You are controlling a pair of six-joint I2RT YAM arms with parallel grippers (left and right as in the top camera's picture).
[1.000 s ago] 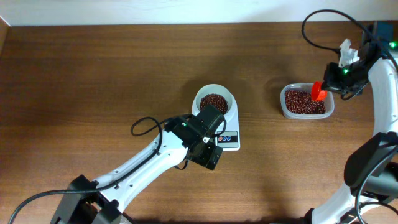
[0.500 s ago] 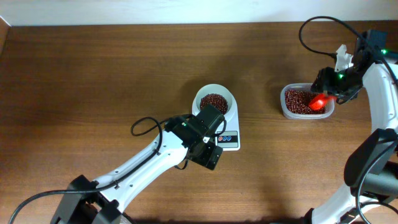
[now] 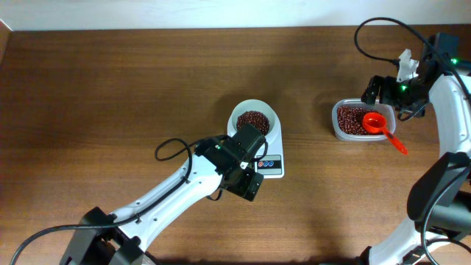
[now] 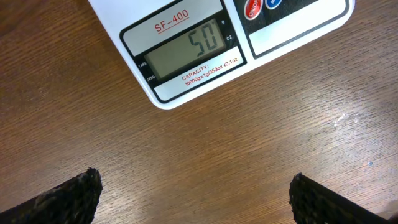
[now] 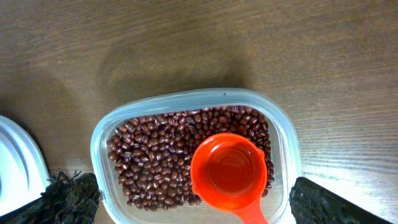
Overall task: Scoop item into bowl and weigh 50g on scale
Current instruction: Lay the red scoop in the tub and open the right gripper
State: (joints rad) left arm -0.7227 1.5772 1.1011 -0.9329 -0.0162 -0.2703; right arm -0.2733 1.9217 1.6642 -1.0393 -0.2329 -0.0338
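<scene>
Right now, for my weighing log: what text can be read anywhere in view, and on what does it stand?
"SF-400": on the scale, above its display.
"50": on the display.
"g", "oz": beside the digits.
"CAPACITY: 10000g x1g/353oz x0.1oz": below the display.
Lettering on the buttons is cut off; tiny marks left of the display are too small to read.
</scene>
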